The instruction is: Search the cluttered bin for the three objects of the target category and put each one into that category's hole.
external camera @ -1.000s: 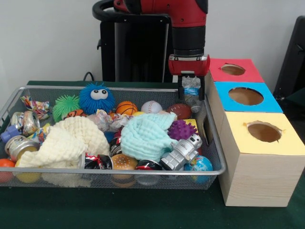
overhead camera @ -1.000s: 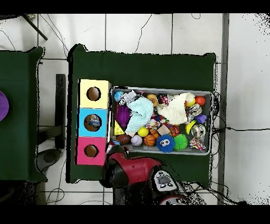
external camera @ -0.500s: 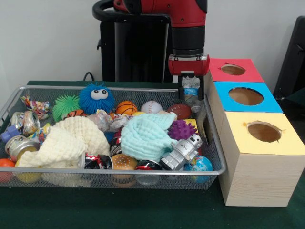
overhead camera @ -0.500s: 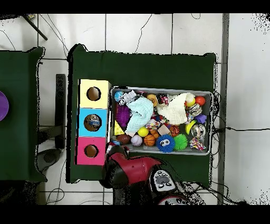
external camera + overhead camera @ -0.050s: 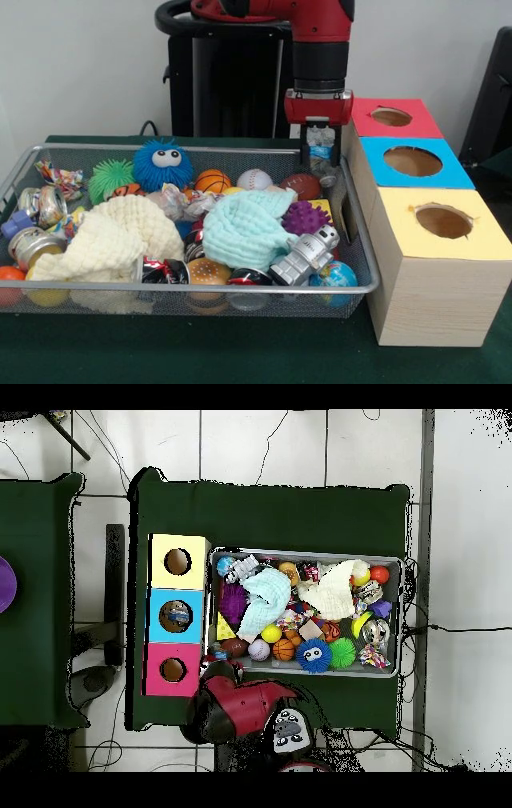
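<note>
Wire bin (image 5: 364, 240) packed with toys, cloths and cans; three wooden boxes beside it, topped red (image 5: 392, 117), blue (image 5: 413, 162) and yellow (image 5: 442, 222), each with a hole. Gripper (image 5: 322, 158) closes on a crumpled clear plastic bottle (image 5: 322, 152) in the bin's far corner, next to the red box.

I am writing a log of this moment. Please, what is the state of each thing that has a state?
end effector: closing on crumpled plastic bottle
crumpled plastic bottle: resting in the bin's corner
wire bin: full of clutter
red box: hole open
blue box: hole open
yellow box: hole open
mint cloth: bunched
cream cloth: bunched
</note>
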